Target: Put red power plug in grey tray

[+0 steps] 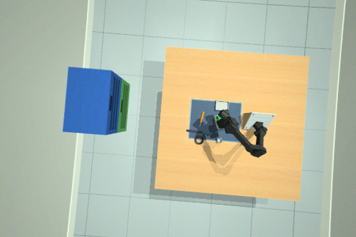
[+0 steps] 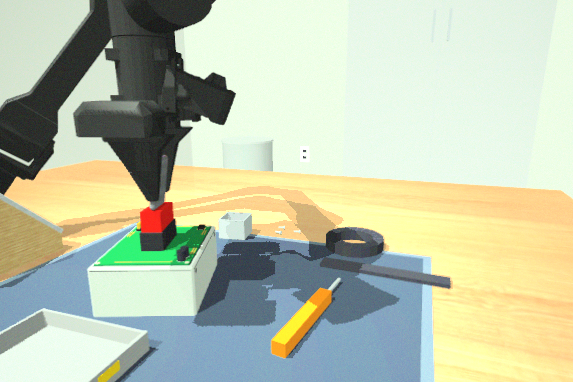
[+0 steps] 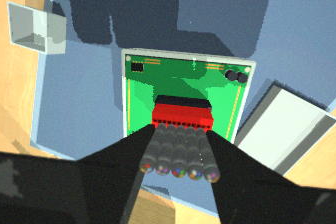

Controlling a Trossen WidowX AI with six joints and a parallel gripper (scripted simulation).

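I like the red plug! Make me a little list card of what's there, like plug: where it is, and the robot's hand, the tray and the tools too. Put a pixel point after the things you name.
red plug (image 2: 156,220) (image 3: 182,114): on top of the black socket (image 2: 152,241) (image 3: 184,101), on the green board (image 2: 126,252) (image 3: 140,95)
gripper (image 2: 160,199) (image 3: 179,133): fingers at the plug; firm grip cannot be told
grey tray (image 1: 221,105) (image 2: 56,355) (image 3: 285,130): beside the board's box, no plug inside
screwdriver (image 1: 202,117) (image 2: 301,324): orange handle, lying on the blue mat (image 1: 194,107) (image 2: 231,360) (image 3: 80,95)
black ring (image 1: 195,139) (image 2: 355,248): near the dark bar (image 1: 191,131) (image 2: 406,275)
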